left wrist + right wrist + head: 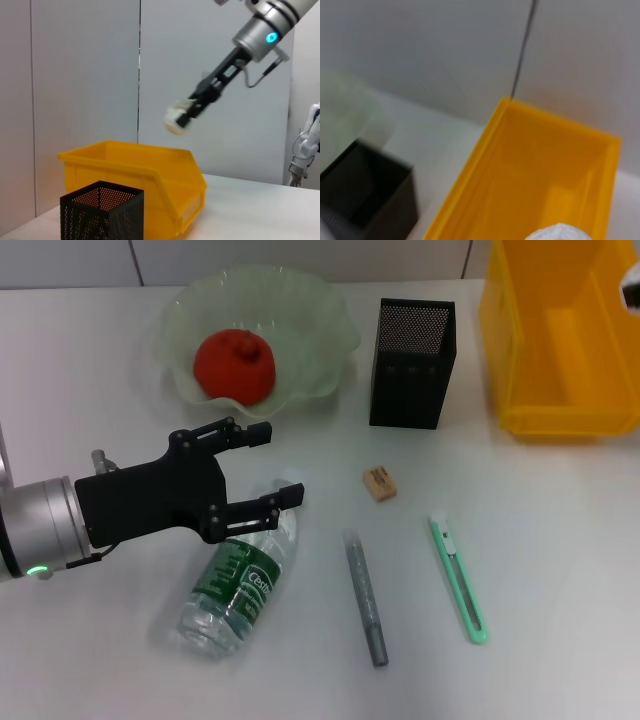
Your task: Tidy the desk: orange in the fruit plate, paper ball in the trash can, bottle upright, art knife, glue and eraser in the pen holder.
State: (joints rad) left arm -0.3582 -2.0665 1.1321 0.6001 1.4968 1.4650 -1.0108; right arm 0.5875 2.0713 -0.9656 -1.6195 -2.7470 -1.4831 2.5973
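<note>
My right gripper [181, 116] pinches the light, crushable paper ball [174, 121] by its rim above the yellow trash can [150, 172], while my left gripper [262, 467] hangs spread over the fallen, slippery bottle [240, 585].

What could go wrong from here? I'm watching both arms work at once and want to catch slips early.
1. The right gripper holds the paper ball high above the yellow bin; released off-centre, it might bounce out.
2. The left gripper, open, hangs over the lying bottle; the round bottle could roll toward the glue stick if nudged.
3. A roll might also scatter the eraser.
</note>
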